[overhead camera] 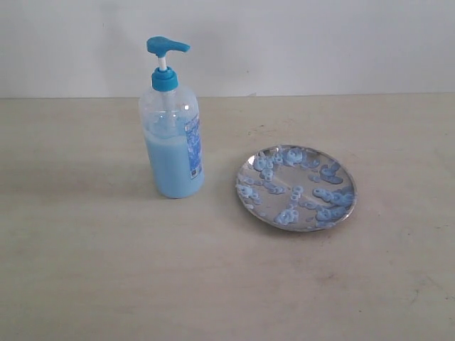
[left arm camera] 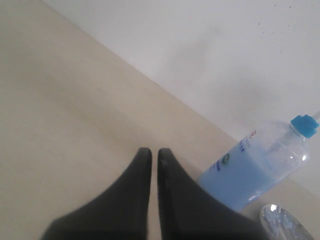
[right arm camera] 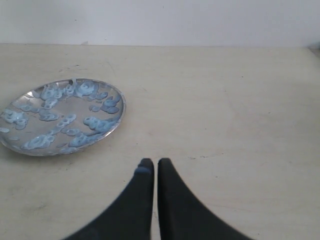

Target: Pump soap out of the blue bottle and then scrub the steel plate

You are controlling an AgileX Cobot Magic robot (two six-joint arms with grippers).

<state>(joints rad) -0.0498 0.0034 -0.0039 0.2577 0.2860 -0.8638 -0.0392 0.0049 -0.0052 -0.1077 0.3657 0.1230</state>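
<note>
The blue bottle (overhead camera: 170,128) stands upright left of centre on the table, about half full of pale blue soap, its pump head up. To its right lies the steel plate (overhead camera: 296,187), dotted with many light blue soap blobs (overhead camera: 288,215). Neither gripper shows in the exterior view. My left gripper (left arm camera: 154,154) is shut with nothing between its fingers, off to one side of the bottle (left arm camera: 260,166) and apart from it; a bit of the plate (left arm camera: 285,223) shows at the frame's edge. My right gripper (right arm camera: 152,164) is shut and empty, a short way from the plate (right arm camera: 62,116).
The pale wooden table (overhead camera: 106,270) meets a white wall (overhead camera: 320,42) behind the bottle and plate. A small bluish smear sits on one right fingertip (right arm camera: 143,170).
</note>
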